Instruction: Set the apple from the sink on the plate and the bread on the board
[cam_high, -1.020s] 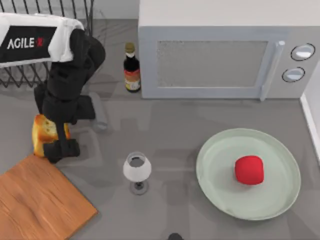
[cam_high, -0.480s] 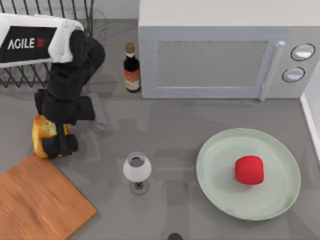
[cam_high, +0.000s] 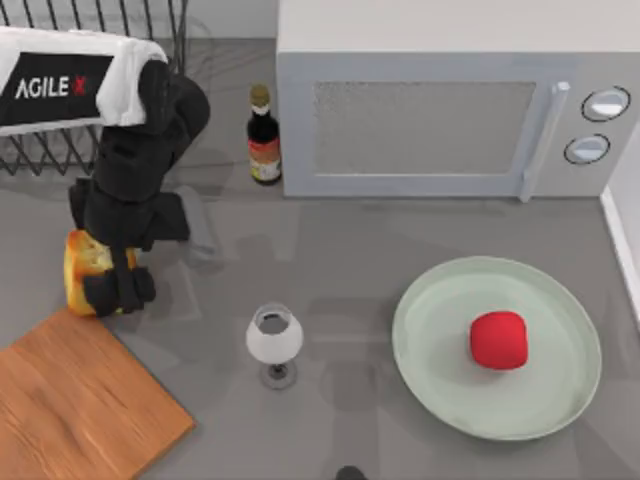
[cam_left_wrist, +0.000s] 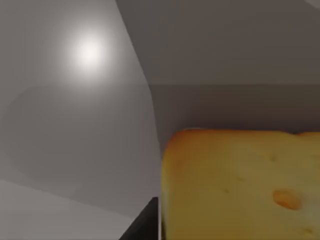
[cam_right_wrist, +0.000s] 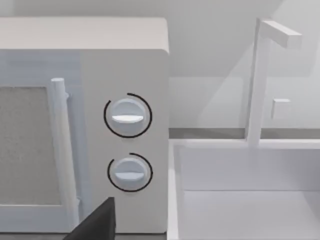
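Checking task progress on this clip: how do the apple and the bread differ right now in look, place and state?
The apple is a plain bright-red rounded lump; the bread is a golden-yellow, brown-spotted cube. The apple lies free on the pale green plate at the table's right; the bread sits at the left on the grey table, just off the board, with the left gripper at it. Both are small beside their targets.

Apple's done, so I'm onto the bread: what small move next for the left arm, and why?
Probably close the left pincer on the bread, then lift. It sits low at the bread, which stands on the table just off the board. The apple already lies on the plate.
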